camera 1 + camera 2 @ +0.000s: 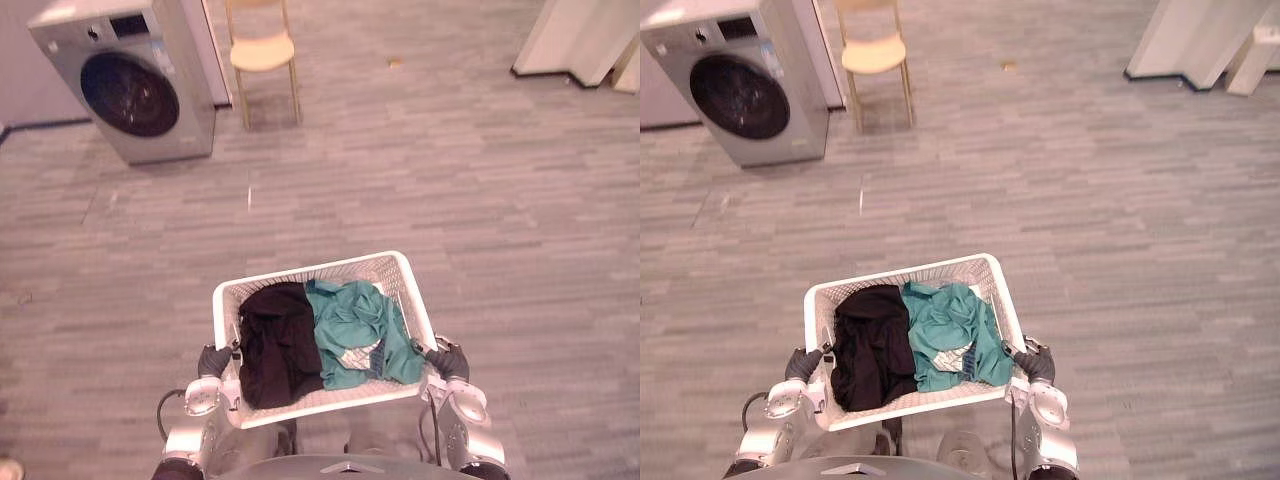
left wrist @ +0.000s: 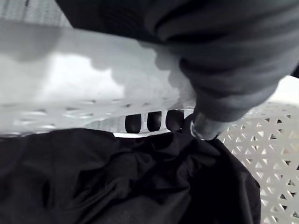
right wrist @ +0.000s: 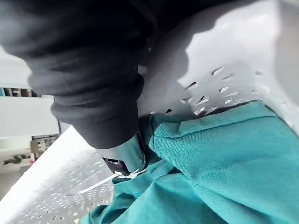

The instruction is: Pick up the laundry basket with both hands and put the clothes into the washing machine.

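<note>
Left hand (image 1: 213,360), right hand (image 1: 447,360): dark ribbed covers (image 2: 233,56); silver-grey arms (image 1: 468,420).

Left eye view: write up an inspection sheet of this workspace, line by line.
surface: grey plank floor.
job's things: white laundry basket holding black garment and teal garment; washing machine far left, door shut.
clutter: small scrap on floor.
hands: left hand and right hand curled on basket's side rims.
cables: dark strip at wall foot beside machine, maybe a cable.
surroundings: wooden chair right of machine; white wall corner far right.
</note>
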Tool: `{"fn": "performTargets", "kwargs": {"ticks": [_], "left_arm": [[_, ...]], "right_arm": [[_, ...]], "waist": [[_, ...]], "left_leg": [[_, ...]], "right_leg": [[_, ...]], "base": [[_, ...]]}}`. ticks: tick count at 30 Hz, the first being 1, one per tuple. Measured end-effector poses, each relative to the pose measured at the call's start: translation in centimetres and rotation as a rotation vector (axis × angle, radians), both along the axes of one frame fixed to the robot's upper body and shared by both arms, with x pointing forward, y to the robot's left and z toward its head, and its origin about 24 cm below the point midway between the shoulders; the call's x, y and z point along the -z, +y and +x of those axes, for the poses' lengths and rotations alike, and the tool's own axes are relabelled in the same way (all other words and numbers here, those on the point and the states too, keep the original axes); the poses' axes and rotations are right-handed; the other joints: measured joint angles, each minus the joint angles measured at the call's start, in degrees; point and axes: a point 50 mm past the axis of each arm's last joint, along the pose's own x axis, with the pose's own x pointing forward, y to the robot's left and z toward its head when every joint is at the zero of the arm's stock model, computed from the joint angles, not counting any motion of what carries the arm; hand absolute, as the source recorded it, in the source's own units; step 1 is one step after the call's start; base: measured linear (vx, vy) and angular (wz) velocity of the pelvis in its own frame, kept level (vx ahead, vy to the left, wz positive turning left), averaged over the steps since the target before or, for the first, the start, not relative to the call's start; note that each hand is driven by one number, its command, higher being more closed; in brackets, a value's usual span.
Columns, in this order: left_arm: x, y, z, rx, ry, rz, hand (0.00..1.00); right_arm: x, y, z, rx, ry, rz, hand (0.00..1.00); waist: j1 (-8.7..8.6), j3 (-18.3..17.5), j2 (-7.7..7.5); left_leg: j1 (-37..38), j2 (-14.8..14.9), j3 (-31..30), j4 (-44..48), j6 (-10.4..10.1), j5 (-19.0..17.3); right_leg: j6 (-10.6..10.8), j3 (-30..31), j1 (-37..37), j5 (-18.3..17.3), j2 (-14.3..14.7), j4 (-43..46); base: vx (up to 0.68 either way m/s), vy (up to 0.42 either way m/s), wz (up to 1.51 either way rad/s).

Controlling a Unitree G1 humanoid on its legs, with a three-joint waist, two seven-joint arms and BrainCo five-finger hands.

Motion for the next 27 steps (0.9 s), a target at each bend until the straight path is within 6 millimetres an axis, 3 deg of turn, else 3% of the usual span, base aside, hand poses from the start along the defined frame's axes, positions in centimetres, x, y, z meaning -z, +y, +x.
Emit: {"fn": "performTargets", "kwargs": {"ticks": [2, 4, 5, 6, 7, 9, 10, 11, 12, 13, 14, 16, 17, 19, 21, 22, 23, 25, 26, 27], "left_arm": [[-0.5, 0.0, 0.8, 0.014, -0.032, 0.006, 1.00], [-0.8, 0.1, 1.3, 0.021, -0.044, 0.011, 1.00], [-0.7, 0.0, 1.3, 0.031, -0.040, 0.011, 1.00], [-0.5, -0.5, 1.1, 0.046, -0.029, 0.006, 1.00], [-0.4, -0.8, 1.0, 0.052, -0.025, 0.000, 1.00], [-0.2, -1.4, 0.8, 0.054, -0.009, -0.017, 1.00], [-0.2, -1.5, 0.8, 0.053, -0.008, -0.019, 1.00], [-0.1, -1.6, 0.6, 0.047, -0.003, -0.026, 1.00], [0.1, -1.7, 0.3, 0.037, 0.004, -0.036, 1.00], [0.1, -1.8, 0.2, 0.029, 0.007, -0.045, 1.00], [0.2, -1.8, -0.1, 0.001, 0.011, -0.070, 1.00], [0.2, -1.7, -0.5, -0.039, 0.008, -0.096, 1.00], [0.2, -1.6, -0.5, -0.044, 0.003, -0.097, 1.00], [-0.1, -1.8, -0.4, -0.045, -0.009, -0.105, 1.00], [-0.3, -2.0, -0.2, -0.049, -0.020, -0.113, 1.00], [-0.2, -1.9, -0.3, -0.060, -0.016, -0.117, 1.00], [-0.1, -2.0, -0.5, -0.075, -0.012, -0.127, 1.00], [0.0, -2.1, -0.6, -0.074, -0.010, -0.127, 1.00], [0.2, -2.1, -0.7, -0.072, 0.002, -0.125, 1.00], [0.8, -2.1, -1.2, -0.074, 0.035, -0.121, 1.00]], "right_arm": [[-0.5, 0.2, -0.3, 0.022, -0.034, 0.007, 1.00], [-0.3, 0.3, -0.6, 0.050, -0.034, 0.028, 1.00], [-0.1, 0.3, -1.0, 0.065, -0.022, 0.035, 1.00], [0.2, -0.1, -1.9, 0.080, -0.008, 0.033, 1.00], [0.3, -0.4, -2.3, 0.091, 0.003, 0.031, 1.00], [0.4, -0.9, -2.7, 0.109, 0.013, 0.034, 1.00], [0.4, -1.0, -2.8, 0.110, 0.014, 0.034, 1.00], [0.3, -1.1, -2.8, 0.106, 0.015, 0.030, 1.00], [0.3, -1.0, -2.8, 0.098, 0.013, 0.028, 1.00], [0.0, -1.1, -2.7, 0.090, 0.006, 0.020, 1.00], [-0.6, -1.1, -2.4, 0.063, -0.016, -0.003, 1.00], [-1.4, -1.0, -1.7, 0.030, -0.049, -0.020, 1.00], [-1.6, -1.0, -1.6, 0.031, -0.059, -0.023, 1.00], [-2.1, -1.0, -1.4, 0.028, -0.077, -0.030, 1.00], [-2.4, -1.3, -1.2, 0.025, -0.086, -0.043, 1.00], [-2.6, -1.5, -1.0, 0.020, -0.091, -0.051, 1.00], [-2.6, -1.5, -0.7, 0.016, -0.097, -0.053, 1.00], [-2.8, -1.8, -0.2, 0.005, -0.101, -0.069, 1.00], [-2.5, -2.0, 0.5, -0.008, -0.085, -0.072, 1.00], [-1.9, -2.1, 0.6, -0.014, -0.049, -0.072, 1.00]], "waist": [[-0.73, 0.4, 0.08], [-1.16, 1.4, -1.62], [-1.35, 1.4, -1.89], [-2.02, 1.3, -1.45], [-2.14, 1.3, -0.88], [-1.99, 0.8, 1.38], [-2.04, 0.8, 1.37], [-2.25, 0.9, 1.43], [-1.91, 0.9, 1.64], [-1.47, 0.9, 1.91], [-0.31, 0.9, 2.28], [0.79, 0.8, 3.22], [1.77, 0.7, 2.89], [2.50, 0.6, 2.32], [3.46, 0.7, 1.98], [3.63, 0.6, 1.98], [3.98, 0.4, 2.15], [3.80, 0.2, 2.27], [4.08, -0.1, 2.51], [4.55, -1.0, 2.18]], "left_leg": [[4.1, 0.9, 0.0, -1.3, -2.1, -5.9], [6.8, 0.3, -0.4, -1.5, -3.3, -8.6], [7.9, 0.5, -1.5, -1.2, -4.2, -10.7], [9.3, 1.0, -3.5, -0.7, -5.1, -13.0], [10.2, 1.5, -4.1, -0.8, -5.3, -13.8], [11.6, 4.2, -4.1, 1.4, -6.1, -14.7], [11.2, 4.6, -3.9, 3.9, -6.2, -14.7], [9.0, 5.5, -3.4, 13.0, -7.6, -15.0], [5.1, 7.3, -2.6, 26.1, -9.8, -13.0], [2.6, 8.3, -2.4, 33.0, -10.0, -10.6], [-2.5, 11.2, -1.2, 46.4, -9.0, -6.8], [-8.5, 14.7, 0.8, 60.5, -7.9, -6.7], [-12.2, 16.2, 3.0, 63.5, -6.8, -7.6], [-17.3, 17.1, 6.7, 58.6, -6.3, -9.1], [-19.3, 16.9, 9.9, 44.3, -6.3, -10.2], [-18.1, 15.4, 10.6, 28.4, -7.7, -9.7], [-16.7, 13.4, 9.3, 12.1, -10.4, -7.8], [-17.5, 11.6, 7.0, 3.9, -12.1, -5.2], [-17.9, 11.1, 6.7, 1.8, -12.2, -3.1], [-16.8, 9.2, 6.8, -0.3, -9.6, -0.5]], "right_leg": [[2.1, 0.1, -6.0, -0.9, 1.7, -12.1], [2.6, 0.7, -7.0, 1.9, 1.4, -25.3], [2.1, 1.7, -6.6, 6.3, 2.5, -35.3], [1.6, 2.5, -5.1, 13.5, 3.4, -36.6], [0.2, 2.4, -4.8, 14.3, 4.2, -35.7], [-1.9, 0.0, -4.4, 8.6, 5.5, -31.5], [-2.5, -0.4, -3.6, 7.8, 5.5, -30.9], [-3.2, -1.5, -0.8, 6.0, 5.6, -30.9], [-3.7, -1.9, 2.7, 4.4, 6.3, -31.6], [-4.1, -2.0, 4.4, 3.8, 6.8, -32.0], [-5.6, -1.7, 7.1, 1.8, 8.1, -32.6], [-6.7, -0.8, 10.9, -0.2, 9.3, -33.3], [-6.6, 0.2, 13.5, -1.1, 9.0, -34.6], [-6.2, 0.8, 15.8, -1.6, 7.5, -37.1], [-4.9, 1.6, 17.7, -1.4, 6.1, -39.3], [-4.5, 1.8, 19.3, -1.5, 5.5, -41.1], [-3.8, 2.0, 20.3, -2.0, 4.9, -42.1], [-1.6, 2.3, 21.8, -3.4, 4.4, -44.1], [0.3, 3.3, 23.8, -4.4, 3.9, -46.0], [2.4, 4.2, 26.1, -5.6, 1.9, -47.2]], "base": [[0.45, -0.069, 0.31], [0.43, -0.165, 0.32], [0.41, -0.230, 0.47], [0.42, -0.244, 0.51], [0.45, -0.275, 0.40], [0.46, -0.246, 0.20], [0.43, -0.243, 0.33], [0.48, -0.305, 0.30], [0.47, -0.287, 0.21], [0.43, -0.227, -0.14], [0.27, -0.100, -0.36], [0.30, -0.060, -0.43], [0.32, -0.028, -0.32], [0.35, 0.011, -0.23], [0.37, 0.062, -0.18], [0.45, 0.106, -0.14], [0.47, 0.118, -0.12], [0.51, 0.181, -0.10], [0.66, 0.317, -0.37], [0.58, 0.320, -0.50]]}}
